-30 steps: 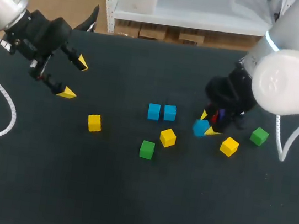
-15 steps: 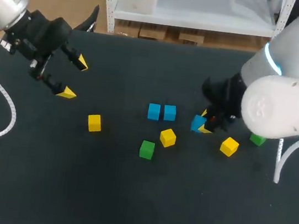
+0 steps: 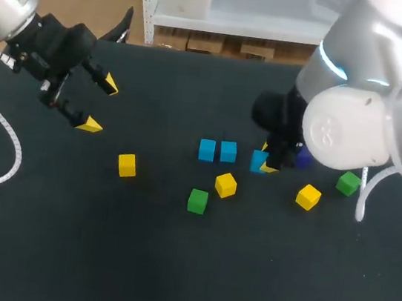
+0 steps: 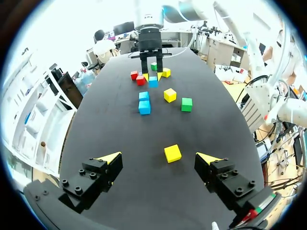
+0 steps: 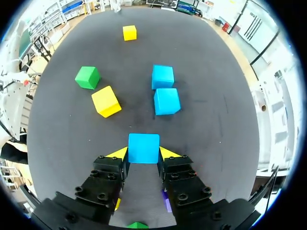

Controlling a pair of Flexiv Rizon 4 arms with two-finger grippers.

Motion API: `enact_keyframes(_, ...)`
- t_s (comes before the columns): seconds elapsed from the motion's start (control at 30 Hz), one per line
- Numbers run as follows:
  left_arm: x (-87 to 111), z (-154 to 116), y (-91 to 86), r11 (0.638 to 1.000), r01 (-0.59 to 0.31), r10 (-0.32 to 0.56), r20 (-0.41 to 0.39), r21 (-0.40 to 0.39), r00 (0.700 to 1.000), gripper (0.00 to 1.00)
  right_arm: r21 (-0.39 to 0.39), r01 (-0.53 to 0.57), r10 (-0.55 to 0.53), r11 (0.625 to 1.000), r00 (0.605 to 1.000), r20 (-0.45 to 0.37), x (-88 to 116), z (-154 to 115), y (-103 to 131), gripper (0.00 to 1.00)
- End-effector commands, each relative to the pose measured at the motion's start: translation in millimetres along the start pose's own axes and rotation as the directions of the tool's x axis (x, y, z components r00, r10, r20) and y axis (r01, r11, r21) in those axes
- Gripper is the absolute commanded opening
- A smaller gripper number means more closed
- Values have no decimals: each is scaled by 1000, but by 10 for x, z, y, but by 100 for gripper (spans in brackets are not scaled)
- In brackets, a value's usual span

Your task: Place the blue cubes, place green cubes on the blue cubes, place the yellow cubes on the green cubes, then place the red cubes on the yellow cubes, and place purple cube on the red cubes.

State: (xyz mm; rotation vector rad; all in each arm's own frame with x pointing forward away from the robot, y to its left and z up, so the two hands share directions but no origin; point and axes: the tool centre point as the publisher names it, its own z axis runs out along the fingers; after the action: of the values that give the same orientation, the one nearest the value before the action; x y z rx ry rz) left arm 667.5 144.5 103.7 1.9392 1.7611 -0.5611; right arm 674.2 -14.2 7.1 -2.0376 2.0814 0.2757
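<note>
Underneath, black tabletop (image 3: 170, 266) — right jaws pinching a blue cube (image 5: 143, 148), left jaws spread wide.

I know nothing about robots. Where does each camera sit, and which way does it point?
Head view: fixed above, looking down on the table; left arm and right arm show.
Left wrist view: on the left wrist, looking past its open left fingers across the table at the right arm.
Right wrist view: on the right wrist, looking down along the right fingers, shut on a blue cube.
Shared: both wrist views show that cube and the blue pair.
</note>
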Motion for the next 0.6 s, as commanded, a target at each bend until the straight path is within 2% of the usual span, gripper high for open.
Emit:
enact_keyframes(0.03, 12, 2, -4, 1000, -4, 4, 4, -2, 1000, 100, -23, 5, -6, 1000, 1000, -26, -19, 92, -121, 0)
enact_keyframes(0.33, 12, 2, -4, 1000, -4, 4, 4, -2, 1000, 100, -15, 18, -18, 1000, 999, -46, -49, 149, -278, 0)
enact_keyframes(0.6, 12, 2, -4, 1000, -4, 4, 4, -2, 1000, 100, -16, 33, -34, 999, 998, -50, -114, 186, -307, 0)
